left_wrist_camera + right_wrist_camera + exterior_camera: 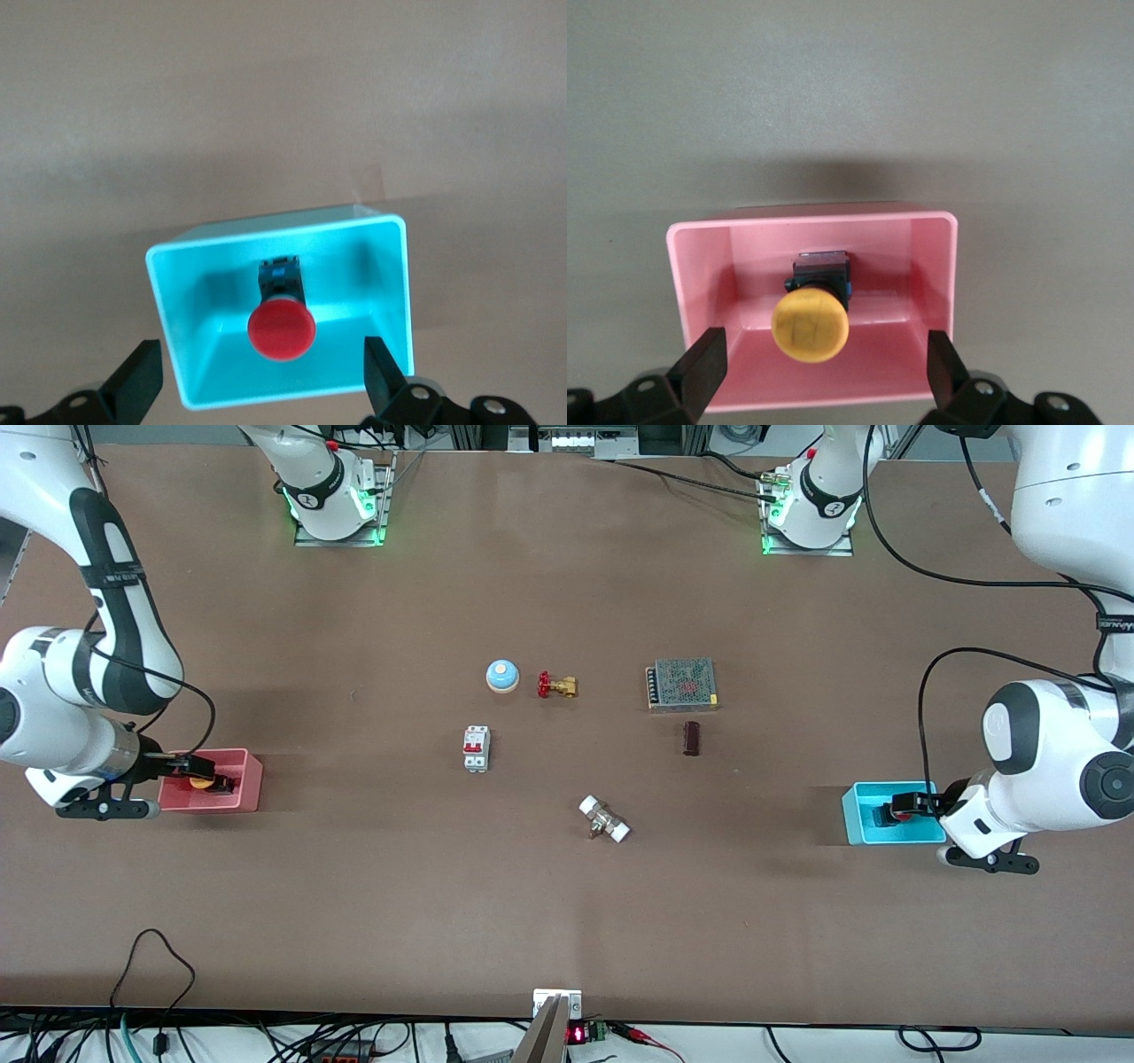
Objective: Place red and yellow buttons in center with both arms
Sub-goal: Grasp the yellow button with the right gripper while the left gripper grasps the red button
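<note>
The yellow button (204, 782) lies in the pink bin (248, 786) at the right arm's end of the table; its black base and round cap show in the right wrist view (811, 325). My right gripper (190, 766) is open over that bin, its fingers (704, 359) wide on either side of the button. The red button (893, 811) lies in the cyan bin (855, 824) at the left arm's end, and shows in the left wrist view (281, 329). My left gripper (921, 802) is open over it, its fingers (142, 372) wide apart. The table's brown center (567, 762) holds several things.
Around the center lie a blue bell (501, 676), a brass valve with a red handle (557, 685), a white breaker (477, 748), a mesh-topped power supply (681, 684), a dark brown block (692, 738) and a white-capped fitting (604, 819).
</note>
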Controlling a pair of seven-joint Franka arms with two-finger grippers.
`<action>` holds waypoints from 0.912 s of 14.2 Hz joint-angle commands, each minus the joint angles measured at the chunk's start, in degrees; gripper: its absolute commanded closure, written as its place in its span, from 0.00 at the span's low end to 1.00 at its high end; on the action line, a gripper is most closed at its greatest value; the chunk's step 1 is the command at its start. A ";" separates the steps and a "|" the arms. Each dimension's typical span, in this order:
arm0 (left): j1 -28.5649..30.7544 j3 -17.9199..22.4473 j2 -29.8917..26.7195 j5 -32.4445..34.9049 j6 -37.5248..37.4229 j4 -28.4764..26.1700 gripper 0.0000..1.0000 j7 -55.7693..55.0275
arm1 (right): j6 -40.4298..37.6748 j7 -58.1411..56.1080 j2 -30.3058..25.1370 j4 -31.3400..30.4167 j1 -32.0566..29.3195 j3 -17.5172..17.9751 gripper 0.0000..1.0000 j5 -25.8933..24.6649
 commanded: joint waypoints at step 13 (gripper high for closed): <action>-0.22 -0.14 2.63 -1.09 6.75 -5.62 0.56 -2.03 | 4.54 -3.18 5.43 -0.56 -1.05 0.71 0.06 -0.91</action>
